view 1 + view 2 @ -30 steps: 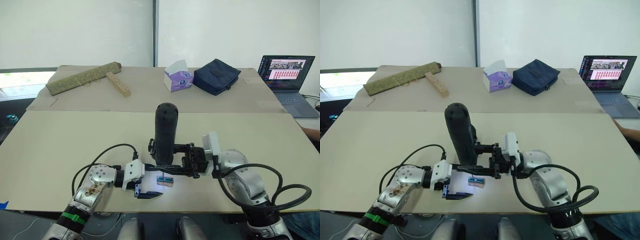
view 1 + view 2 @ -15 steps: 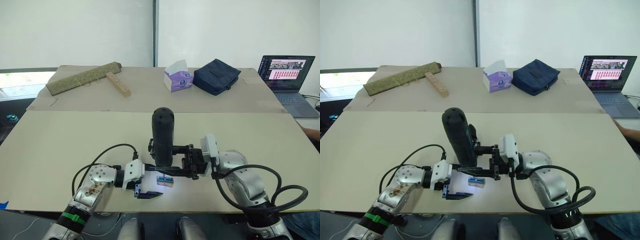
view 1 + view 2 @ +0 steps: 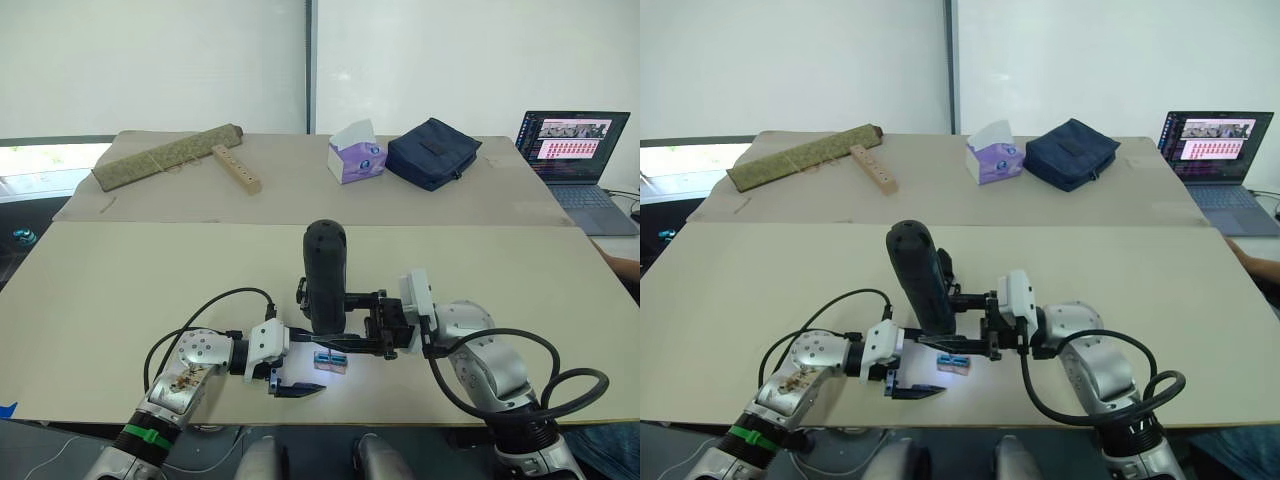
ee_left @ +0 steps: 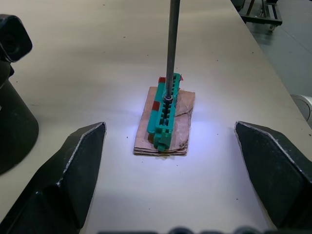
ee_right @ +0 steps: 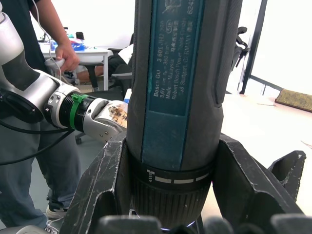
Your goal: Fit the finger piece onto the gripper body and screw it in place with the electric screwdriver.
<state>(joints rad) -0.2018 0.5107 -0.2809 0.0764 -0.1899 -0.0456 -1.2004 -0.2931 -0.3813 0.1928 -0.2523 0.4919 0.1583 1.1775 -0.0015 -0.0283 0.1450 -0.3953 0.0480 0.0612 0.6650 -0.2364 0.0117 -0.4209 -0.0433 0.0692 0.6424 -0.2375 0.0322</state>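
Black electric screwdriver near-upright, lit bit down, clamped in right tool

1. This looks like an office or robotics lab: plain white walls and a roller blind enclose it.
2. Two large beige work tables are pushed together, holding a tissue box, a dark blue pouch, a wooden block with holes and a rolled mat.
3. An open laptop sits on a side desk.
4. In the right wrist view, a person stands by a desk and office chairs.
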